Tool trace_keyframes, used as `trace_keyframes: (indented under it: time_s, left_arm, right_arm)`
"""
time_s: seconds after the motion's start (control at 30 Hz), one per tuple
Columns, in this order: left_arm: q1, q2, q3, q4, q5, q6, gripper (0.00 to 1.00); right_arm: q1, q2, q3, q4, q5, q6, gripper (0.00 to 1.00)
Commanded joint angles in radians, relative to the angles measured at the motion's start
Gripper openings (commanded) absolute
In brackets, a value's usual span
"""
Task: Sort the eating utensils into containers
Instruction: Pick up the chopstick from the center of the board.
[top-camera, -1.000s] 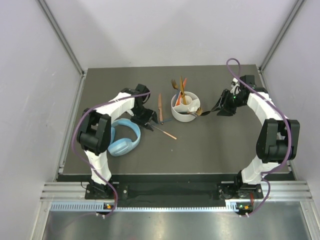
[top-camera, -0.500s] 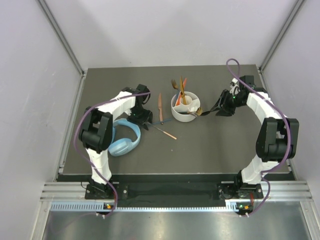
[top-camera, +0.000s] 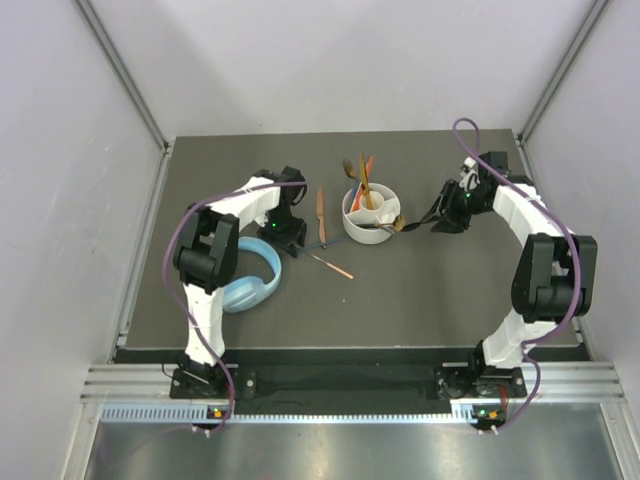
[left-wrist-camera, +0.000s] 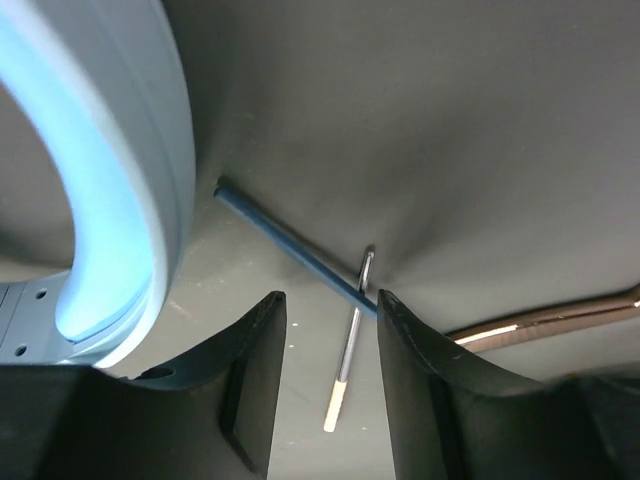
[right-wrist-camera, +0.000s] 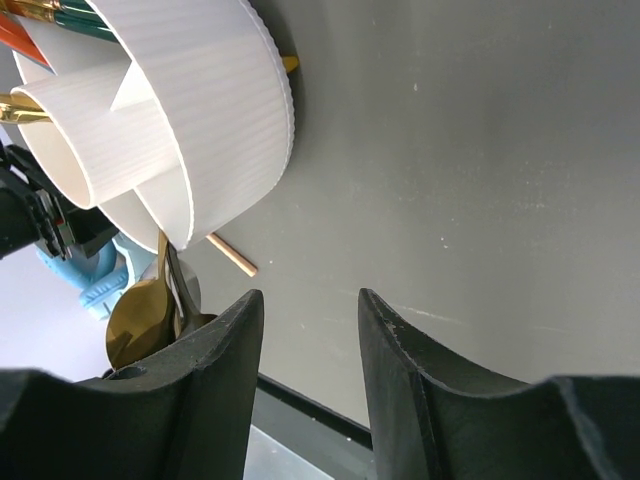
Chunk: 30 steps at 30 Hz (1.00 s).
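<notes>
Reorienting this last second, my left end effector (left-wrist-camera: 328, 310), released, now faces the thin dark teal chopstick (left-wrist-camera: 290, 243) on the dark counter (left-wrist-camera: 450, 120); grasping should come next. My right end effector (right-wrist-camera: 310, 300), released, waits beside the round white divided container (right-wrist-camera: 200, 110).

White ribbed holder (right-wrist-camera: 190, 110), light blue headphones (left-wrist-camera: 120, 180), teal chopstick (left-wrist-camera: 290, 245), gold spoon (right-wrist-camera: 135, 320).

From above we see the whole desk (top-camera: 420, 300); our wrist views sit low and close, sharing its holder (right-wrist-camera: 200, 110) and headphones (left-wrist-camera: 110, 150).
</notes>
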<state>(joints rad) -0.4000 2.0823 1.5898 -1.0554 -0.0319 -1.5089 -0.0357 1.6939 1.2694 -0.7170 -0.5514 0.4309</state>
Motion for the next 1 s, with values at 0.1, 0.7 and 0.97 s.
trace_keyframes:
  time_s: [0.1, 0.7, 0.97]
  left_arm:
    - [0.003, 0.041, 0.045, -0.117, -0.057, -0.036, 0.41]
    - [0.020, 0.140, 0.232, -0.068, -0.050, 0.200, 0.00]
    - [0.043, 0.157, 0.401, -0.089, 0.027, 0.358, 0.00]
  right_arm:
    - [-0.020, 0.016, 0.022, 0.036, -0.024, 0.005, 0.43]
    - [-0.026, 0.032, 0.041, 0.036, -0.028, 0.023, 0.43]
    - [-0.026, 0.047, 0.053, 0.039, -0.024, 0.028, 0.43]
